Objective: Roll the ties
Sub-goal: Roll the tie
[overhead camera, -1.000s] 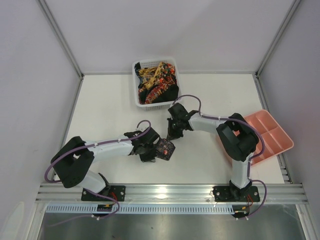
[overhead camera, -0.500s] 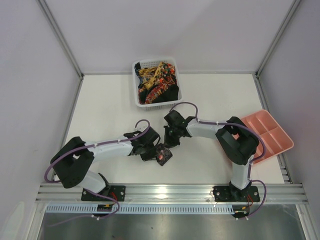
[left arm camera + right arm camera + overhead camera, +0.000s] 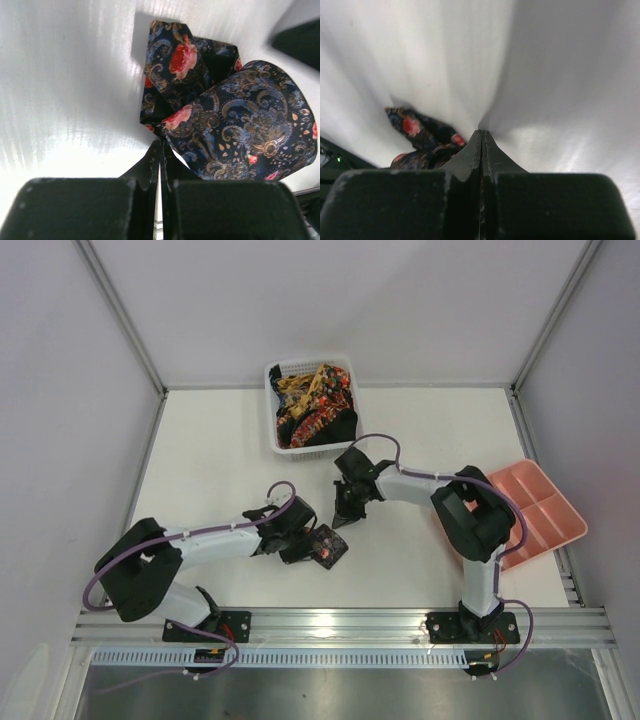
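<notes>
Tie (image 3: pixel 327 547): lies bunched in a loose fold on the bench (image 3: pixel 215 455), near the front edge and left of centre; shows dark navy cloth with paisley swirls and red-pink roses in the left wrist view.
Left pincer (image 3: pixel 311 544): pressed together on the edge of the tie, with the fingers (image 3: pixel 145 165) meeting at a fold of the fabric; sits low over the bench at the end of an arm reaching in from the left.
Basket (image 3: pixel 272 418): white mesh; stands at the back of the bench, a little left of centre, well apart from the tie.
Heap of ties (image 3: pixel 315 405): fills the basket in a tangle of black, red, orange and yellow.
Right pincer (image 3: pixel 341 520): pressed together with nothing between the fingers; points down at bare bench just behind and to the right of the tie, apart from it.
Tray (image 3: pixel 548 508): pink, split into compartments; sits askew at the right edge of the bench, partly hidden behind the right arm.
</notes>
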Robot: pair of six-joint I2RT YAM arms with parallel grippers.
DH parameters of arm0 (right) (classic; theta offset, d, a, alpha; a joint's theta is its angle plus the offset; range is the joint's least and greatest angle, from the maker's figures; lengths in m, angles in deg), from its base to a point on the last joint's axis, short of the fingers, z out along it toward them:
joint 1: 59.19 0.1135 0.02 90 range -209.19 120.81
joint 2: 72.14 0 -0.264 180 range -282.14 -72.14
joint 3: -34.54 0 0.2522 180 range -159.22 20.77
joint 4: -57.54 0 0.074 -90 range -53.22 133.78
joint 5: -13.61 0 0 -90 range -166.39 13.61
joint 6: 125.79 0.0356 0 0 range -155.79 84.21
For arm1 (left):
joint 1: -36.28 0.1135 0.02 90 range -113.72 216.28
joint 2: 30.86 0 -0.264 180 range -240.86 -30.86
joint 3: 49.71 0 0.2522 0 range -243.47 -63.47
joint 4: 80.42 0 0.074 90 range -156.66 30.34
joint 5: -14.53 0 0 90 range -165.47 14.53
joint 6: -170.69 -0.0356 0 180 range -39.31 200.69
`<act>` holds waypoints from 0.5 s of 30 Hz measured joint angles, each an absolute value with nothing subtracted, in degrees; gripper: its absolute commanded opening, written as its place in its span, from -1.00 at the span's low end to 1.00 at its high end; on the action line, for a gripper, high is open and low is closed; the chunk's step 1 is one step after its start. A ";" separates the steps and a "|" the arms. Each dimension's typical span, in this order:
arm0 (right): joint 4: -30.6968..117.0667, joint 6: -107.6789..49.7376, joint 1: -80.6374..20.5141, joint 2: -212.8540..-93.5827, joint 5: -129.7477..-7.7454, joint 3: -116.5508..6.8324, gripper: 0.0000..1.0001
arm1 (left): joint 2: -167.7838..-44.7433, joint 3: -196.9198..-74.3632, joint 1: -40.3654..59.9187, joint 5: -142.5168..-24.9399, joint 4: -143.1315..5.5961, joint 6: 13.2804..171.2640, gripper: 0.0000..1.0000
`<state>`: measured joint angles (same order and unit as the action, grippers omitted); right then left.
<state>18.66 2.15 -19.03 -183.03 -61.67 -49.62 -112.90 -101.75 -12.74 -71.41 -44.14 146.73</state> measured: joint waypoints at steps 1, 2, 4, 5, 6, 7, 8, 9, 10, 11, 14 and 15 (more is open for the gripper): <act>18.90 2.63 -17.85 -182.94 -61.43 -49.37 -1.00 | -113.12 -101.91 -12.74 -71.52 -44.32 146.73 -0.99; 19.29 3.26 -16.45 -182.77 -61.03 -48.98 -1.00 | -113.31 -102.06 -12.74 -71.61 -44.40 146.73 -0.99; 20.25 4.42 -13.87 -181.83 -60.99 -47.47 -1.00 | -113.51 -102.21 -12.74 -71.65 -44.56 146.69 -0.99; 20.23 4.77 -12.86 -181.24 -61.16 -46.73 -1.00 | -113.53 -102.21 -12.74 -71.65 -44.53 146.69 -0.99; 20.12 4.92 -12.14 -180.82 -61.56 -46.29 -1.00 | -113.53 -102.21 -12.74 -71.67 -44.51 146.69 -0.99; 19.97 4.90 -11.70 -180.43 -62.04 -46.01 -1.00 | -113.53 -102.21 -12.74 -71.70 -44.49 146.69 -0.99; 19.77 4.92 -11.79 -180.23 -62.28 -45.97 -1.00 | -113.53 -102.21 -12.74 -71.72 -44.49 146.69 -0.99; 19.81 4.86 -12.29 -180.14 -62.30 -45.97 -1.00 | -113.53 -102.21 -12.74 -71.72 -44.49 146.69 -0.99; 19.81 4.66 -13.06 -180.12 -62.19 -45.97 -1.00 | -113.53 -102.21 -12.74 -71.72 -44.51 146.69 -0.99; 19.79 4.44 -14.09 -180.10 -61.99 -45.97 -1.00 | -113.53 -102.21 -12.74 -71.74 -44.51 146.69 -0.99; 19.70 3.11 -18.31 -179.40 -60.60 -45.70 -1.00 | -113.51 -102.21 -12.74 -71.74 -44.51 146.69 -0.99; 19.66 2.72 -19.84 -178.83 -59.81 -45.53 -1.00 | -113.51 -102.21 -12.74 -71.74 -44.53 146.69 -0.99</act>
<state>19.66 2.72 -19.84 -178.83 -59.81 -45.53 -113.51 -102.21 -12.74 -71.74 -44.53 146.69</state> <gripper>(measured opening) 0.009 0.007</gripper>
